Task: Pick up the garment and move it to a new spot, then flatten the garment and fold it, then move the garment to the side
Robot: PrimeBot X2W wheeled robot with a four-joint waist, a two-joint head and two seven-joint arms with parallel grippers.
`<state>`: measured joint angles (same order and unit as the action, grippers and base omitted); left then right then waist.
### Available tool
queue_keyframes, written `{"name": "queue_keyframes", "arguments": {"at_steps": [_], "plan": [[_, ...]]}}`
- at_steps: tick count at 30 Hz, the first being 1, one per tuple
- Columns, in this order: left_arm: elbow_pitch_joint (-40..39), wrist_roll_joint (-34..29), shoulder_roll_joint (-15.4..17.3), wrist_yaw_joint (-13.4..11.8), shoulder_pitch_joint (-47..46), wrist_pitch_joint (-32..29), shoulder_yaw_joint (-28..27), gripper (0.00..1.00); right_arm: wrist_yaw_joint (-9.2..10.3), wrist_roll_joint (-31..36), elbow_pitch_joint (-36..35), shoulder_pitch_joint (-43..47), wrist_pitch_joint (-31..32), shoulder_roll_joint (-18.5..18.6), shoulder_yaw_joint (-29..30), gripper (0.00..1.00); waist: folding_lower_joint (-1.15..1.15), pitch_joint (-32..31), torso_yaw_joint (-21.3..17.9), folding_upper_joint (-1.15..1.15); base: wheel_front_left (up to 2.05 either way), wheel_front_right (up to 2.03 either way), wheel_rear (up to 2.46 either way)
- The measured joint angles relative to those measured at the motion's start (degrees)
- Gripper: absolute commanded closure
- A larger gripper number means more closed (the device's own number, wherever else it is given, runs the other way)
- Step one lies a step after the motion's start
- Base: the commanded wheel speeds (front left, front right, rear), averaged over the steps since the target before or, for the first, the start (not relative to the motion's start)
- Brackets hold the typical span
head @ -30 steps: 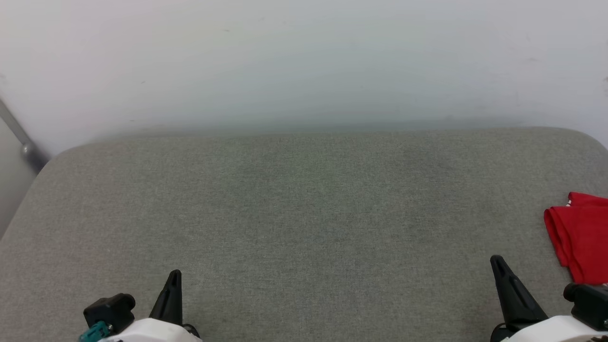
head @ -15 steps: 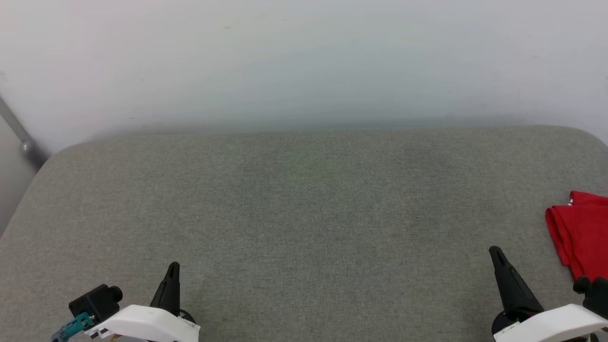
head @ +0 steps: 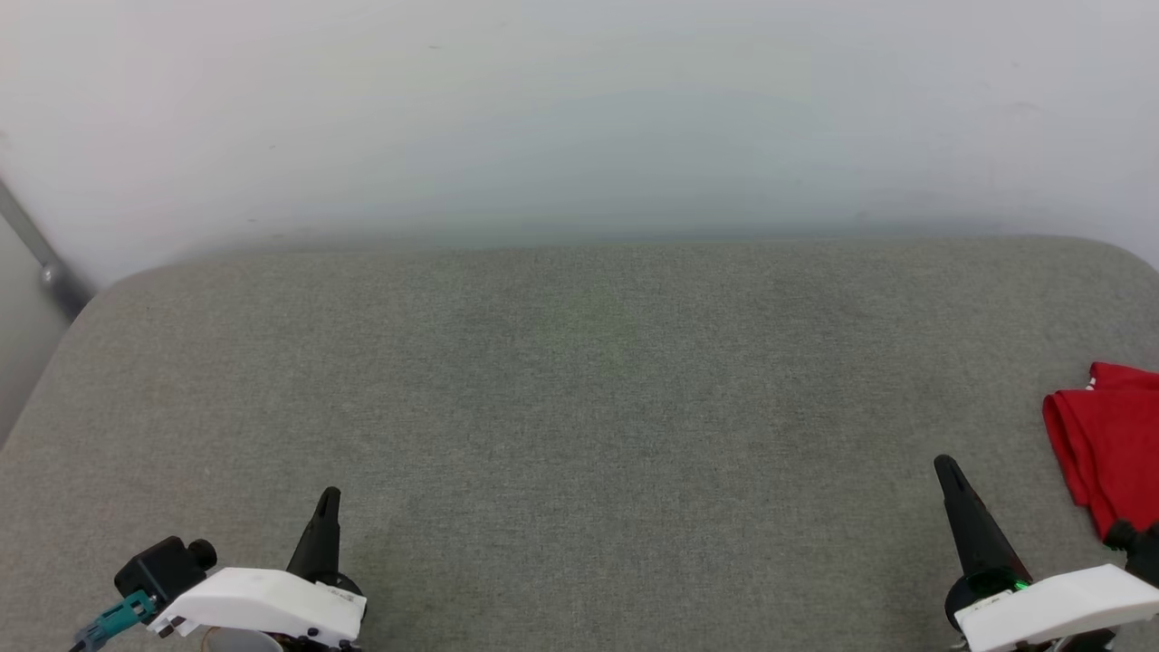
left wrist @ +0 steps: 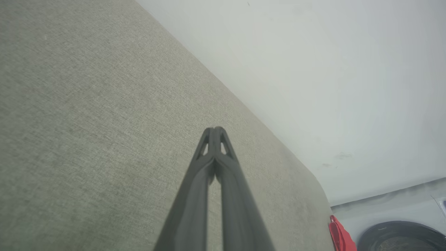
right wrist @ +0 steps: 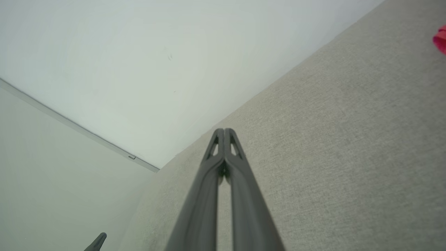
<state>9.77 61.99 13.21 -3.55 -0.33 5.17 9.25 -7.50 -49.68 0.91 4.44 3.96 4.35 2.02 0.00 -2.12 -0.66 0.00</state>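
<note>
The garment (head: 1109,439) is a folded red bundle lying at the right edge of the grey padded surface (head: 579,380), cut off by the head view's border. It is a red sliver (left wrist: 339,237) in the left wrist view and a red corner (right wrist: 440,39) in the right wrist view. My right gripper (head: 944,466) stands shut and empty at the lower right, a short way left of the garment. My left gripper (head: 330,498) is shut and empty at the lower left. Each wrist view shows its fingertips pressed together, the left gripper (left wrist: 215,129) and the right gripper (right wrist: 224,130).
A pale wall (head: 579,118) rises behind the grey surface. A grey metal bar (head: 41,263) slants at the far left. A dark round object (left wrist: 400,238) sits beyond the surface's right end. The other arm's dark fingertip (right wrist: 95,242) pokes into the right wrist view.
Both grippers have risen slightly in the head view and their white wrists have turned flatter. The garment has not moved.
</note>
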Motion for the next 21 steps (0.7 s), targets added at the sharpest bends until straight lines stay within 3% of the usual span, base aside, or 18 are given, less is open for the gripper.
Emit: {"name": "queue_keyframes", "arguments": {"at_steps": [21], "plan": [[1.40, 10.00, -3.21, 3.56, -1.84, -3.53, -4.85, 1.00, 0.00, -14.59, 4.24, -3.24, -0.07, 0.21, 0.44, 1.00, 0.00, 0.58, 0.16, 0.00, 0.00, 0.00, 0.00]]}}
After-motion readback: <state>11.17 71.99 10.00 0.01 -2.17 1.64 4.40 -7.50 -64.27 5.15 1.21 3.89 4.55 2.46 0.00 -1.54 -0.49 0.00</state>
